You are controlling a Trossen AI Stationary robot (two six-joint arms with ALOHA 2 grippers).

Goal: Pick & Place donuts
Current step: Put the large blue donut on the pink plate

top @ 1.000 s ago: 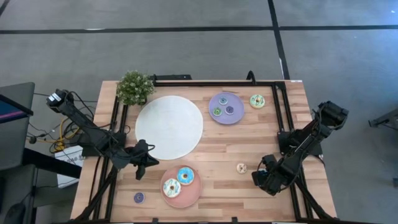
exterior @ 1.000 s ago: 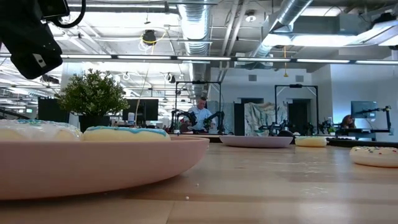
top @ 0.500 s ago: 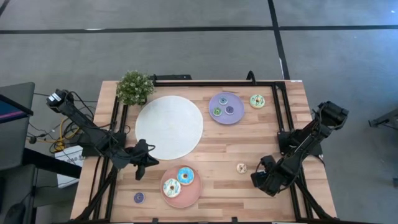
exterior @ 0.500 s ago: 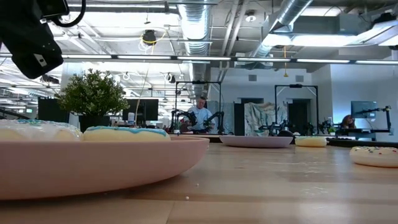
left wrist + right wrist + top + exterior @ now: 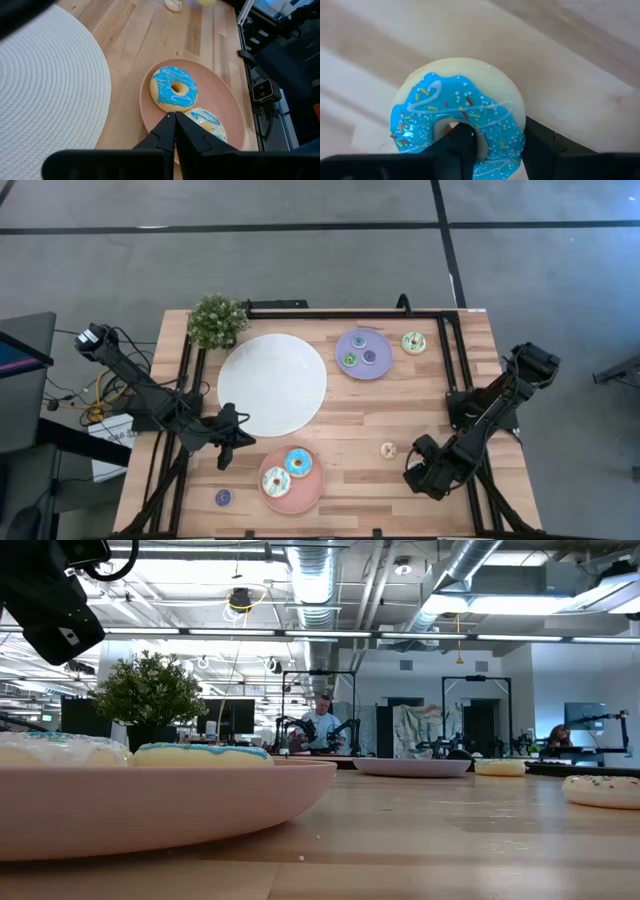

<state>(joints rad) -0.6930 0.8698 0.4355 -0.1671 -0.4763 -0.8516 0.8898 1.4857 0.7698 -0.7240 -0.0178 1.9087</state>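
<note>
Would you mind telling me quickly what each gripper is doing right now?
Left gripper: closed, holding nothing, above the pink plate.
Right gripper: closed on a blue donut.

Two donuts (image 5: 174, 93) on pink plate (image 5: 227, 102)

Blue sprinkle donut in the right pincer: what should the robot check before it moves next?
1. Grip: the right pincer holds the blue sprinkled donut, with one finger through the hole and one outside the rim: ok.
2. Donut lifted off the table: cannot tell.
3. Room on the pink plate, which already holds two donuts: cannot tell.
4. White round mat has nothing on it: ok.
5. Left pincer is shut, hovering by the pink plate, far from the right arm: ok.
6. Beige mini donut lies close to the right pincer and might get bumped: not ok.
</note>
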